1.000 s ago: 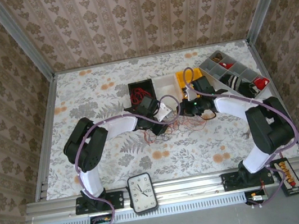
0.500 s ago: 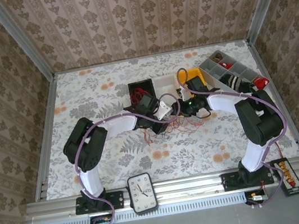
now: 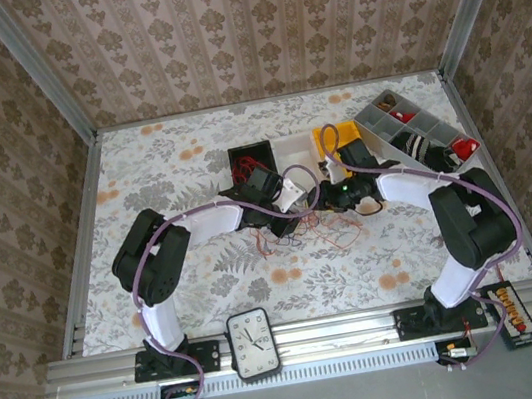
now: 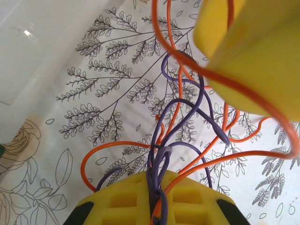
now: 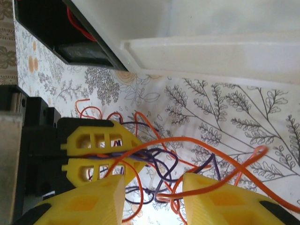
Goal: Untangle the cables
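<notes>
Parted since 1 s ago: jaws of R gripper; L gripper clamped on purple+orange cables mid-table btwn arms, tangle looks still knotted so most untangling left, R gripper part-open w/ orange loops slack btwn fingers.

The cables are thin orange and purple wires in a loose tangle near the middle of the surface, slightly toward its near edge. Orange loops sprawl across the surface, while the purple strands bunch together, pinched between the left fingers.
</notes>
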Controlling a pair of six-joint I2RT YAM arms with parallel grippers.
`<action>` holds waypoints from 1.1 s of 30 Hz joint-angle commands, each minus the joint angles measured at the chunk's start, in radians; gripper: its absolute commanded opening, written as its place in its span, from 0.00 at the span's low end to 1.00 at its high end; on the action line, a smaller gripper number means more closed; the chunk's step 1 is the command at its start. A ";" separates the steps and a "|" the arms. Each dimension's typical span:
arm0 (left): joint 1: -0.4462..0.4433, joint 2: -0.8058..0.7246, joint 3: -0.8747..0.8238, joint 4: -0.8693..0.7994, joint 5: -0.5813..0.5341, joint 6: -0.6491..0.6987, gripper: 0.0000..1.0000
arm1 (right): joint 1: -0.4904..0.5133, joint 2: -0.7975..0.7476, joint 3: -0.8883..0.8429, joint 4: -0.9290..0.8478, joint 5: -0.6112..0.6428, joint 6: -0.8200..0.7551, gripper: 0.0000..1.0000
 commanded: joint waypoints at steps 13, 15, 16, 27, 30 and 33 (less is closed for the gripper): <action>-0.004 0.028 0.031 -0.032 0.013 0.010 0.00 | 0.020 -0.030 -0.035 0.134 -0.195 -0.031 0.44; -0.002 0.029 0.035 -0.037 0.017 0.013 0.00 | 0.020 -0.033 -0.041 0.130 -0.195 -0.038 0.45; -0.001 0.028 0.035 -0.039 0.021 0.016 0.00 | 0.020 -0.040 -0.042 0.111 -0.183 -0.052 0.45; 0.011 0.017 0.044 -0.094 0.089 0.049 0.00 | -0.063 -0.146 -0.149 0.055 0.023 -0.077 0.45; 0.012 0.021 0.053 -0.102 0.096 0.050 0.00 | -0.060 -0.164 -0.158 0.066 -0.015 -0.078 0.46; 0.013 0.028 0.062 -0.109 0.103 0.054 0.00 | -0.037 -0.186 -0.164 0.082 -0.071 -0.094 0.49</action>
